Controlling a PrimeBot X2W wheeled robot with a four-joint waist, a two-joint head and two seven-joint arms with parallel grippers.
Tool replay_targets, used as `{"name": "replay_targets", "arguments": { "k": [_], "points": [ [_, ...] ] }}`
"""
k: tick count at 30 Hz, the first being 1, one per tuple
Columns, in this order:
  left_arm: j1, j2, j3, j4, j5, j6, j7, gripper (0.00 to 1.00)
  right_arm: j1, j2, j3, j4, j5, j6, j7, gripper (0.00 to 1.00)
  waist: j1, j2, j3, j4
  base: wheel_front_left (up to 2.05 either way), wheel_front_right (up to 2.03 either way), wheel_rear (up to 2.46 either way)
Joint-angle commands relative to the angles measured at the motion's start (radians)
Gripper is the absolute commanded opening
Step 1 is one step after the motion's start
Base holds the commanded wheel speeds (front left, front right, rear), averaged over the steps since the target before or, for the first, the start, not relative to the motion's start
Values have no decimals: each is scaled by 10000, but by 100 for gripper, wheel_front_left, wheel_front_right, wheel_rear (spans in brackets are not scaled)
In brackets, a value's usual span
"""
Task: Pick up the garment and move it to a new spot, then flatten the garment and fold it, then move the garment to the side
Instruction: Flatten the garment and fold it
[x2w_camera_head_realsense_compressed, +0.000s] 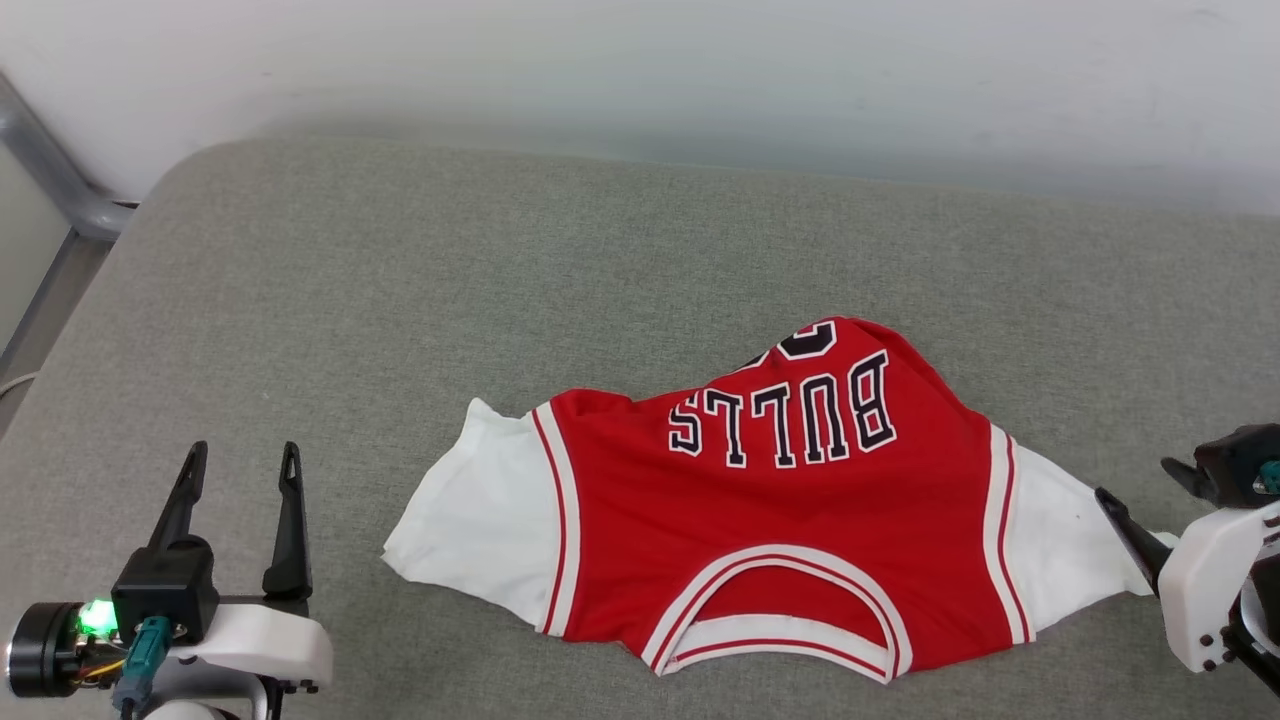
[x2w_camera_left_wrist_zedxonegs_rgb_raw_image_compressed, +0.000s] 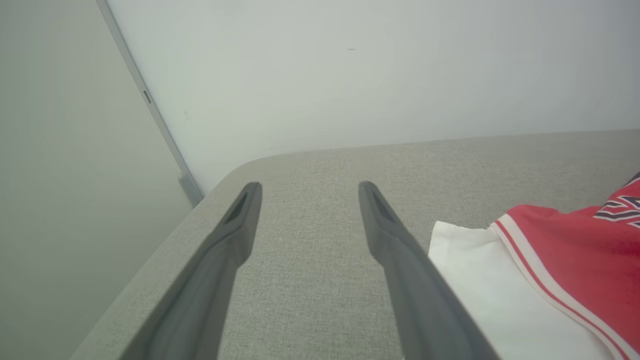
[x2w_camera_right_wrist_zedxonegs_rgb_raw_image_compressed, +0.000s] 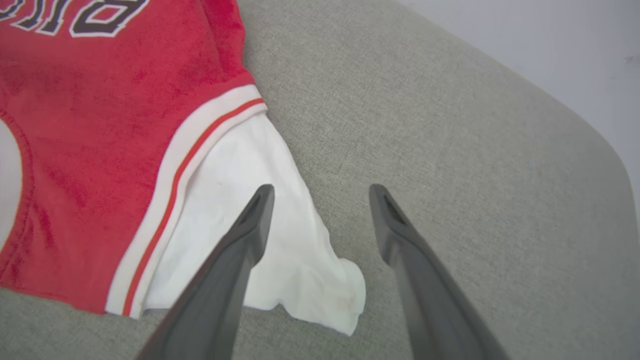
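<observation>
**Jersey spread on the cushion, both pincers empty**

The garment (x2w_camera_head_realsense_compressed: 780, 520) lies front-up on the grey cushion (x2w_camera_head_realsense_compressed: 400, 300), collar nearest the robot and sleeves out to either side. Its far hem looks bunched, so flattening probably isn't finished. The right gripper (x2w_camera_right_wrist_zedxonegs_rgb_raw_image_compressed: 322, 187) stands wide at the garment's right sleeve (x2w_camera_right_wrist_zedxonegs_rgb_raw_image_compressed: 280, 240), one finger over white cloth and the other over bare cushion, gripping nothing. It seems placed to tug that sleeve outward. The left gripper (x2w_camera_head_realsense_compressed: 245, 448), also wide and empty, hovers near the garment's left sleeve (x2w_camera_head_realsense_compressed: 470, 520). Beyond the garment is a pale wall (x2w_camera_head_realsense_compressed: 700, 70), with a metal rail (x2w_camera_head_realsense_compressed: 50, 170) far to its left. Neither appears to obstruct.
</observation>
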Motion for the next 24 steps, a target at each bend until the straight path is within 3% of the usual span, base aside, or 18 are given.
{"name": "replay_targets", "arguments": {
  "k": [1, 4, 9, 20, 24],
  "points": [
    [-99, 168, 2, 83, -57, -162, -47, 100, 216, 213, -289, -227, -217, -14, -251, 100, 0, 0, -101, -139, 0, 0, 0],
    [-420, 526, -139, 424, -172, -564, 119, 100, 467, 517, -1217, -800, -789, -14, -682, 100, 0, 0, -133, -244, 0, 0, 0],
    [-1052, 1272, -674, 641, -898, -1091, 1842, 100, 918, 1198, -2499, -1922, -1797, -14, -986, 100, 0, 0, -148, -358, 0, 0, 0],
    [-2025, 3789, -3541, -186, -4858, -1181, 6891, 100, 1428, 2131, -3159, -3308, -2932, -14, -778, 100, 0, 0, 109, -622, 0, 0, 0],
    [-2229, 4452, -4356, -250, -5747, -1183, 7845, 100, 1404, 2258, -3226, -3463, -3099, -14, -705, 100, 0, 0, 357, -758, 0, 0, 0]
  ]
}}
